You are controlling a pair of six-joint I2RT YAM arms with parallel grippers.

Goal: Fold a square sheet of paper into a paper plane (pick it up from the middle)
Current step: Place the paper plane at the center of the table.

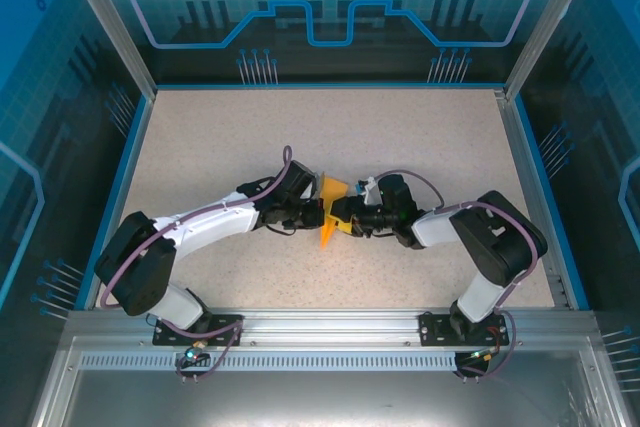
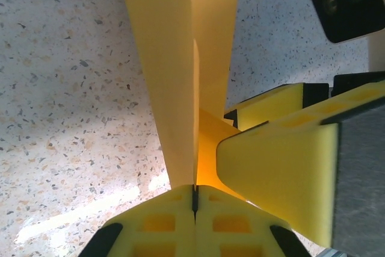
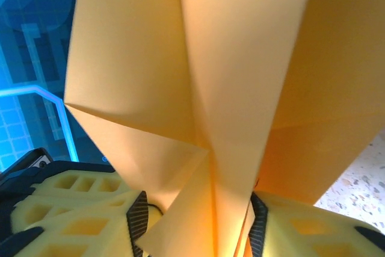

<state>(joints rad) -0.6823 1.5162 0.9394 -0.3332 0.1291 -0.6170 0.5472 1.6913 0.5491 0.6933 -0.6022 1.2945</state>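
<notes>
- Our paper is held up over the middle of the table, between both pincers.
- Our left pincer is pinched tight on the paper.
- Our right pincer sits around the folds. We cannot tell if it grips.
- We think we are pressing a fold. Next, we should squeeze gently and keep the edges lined up.

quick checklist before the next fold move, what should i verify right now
1. Left gripper clamped on the paper: ok
2. Paper runs between the right gripper's fingers: ok
3. Right gripper actually pinching the paper: cannot tell
4. Centre crease formed along the paper: ok
5. Paper lifted off the table: ok
</notes>
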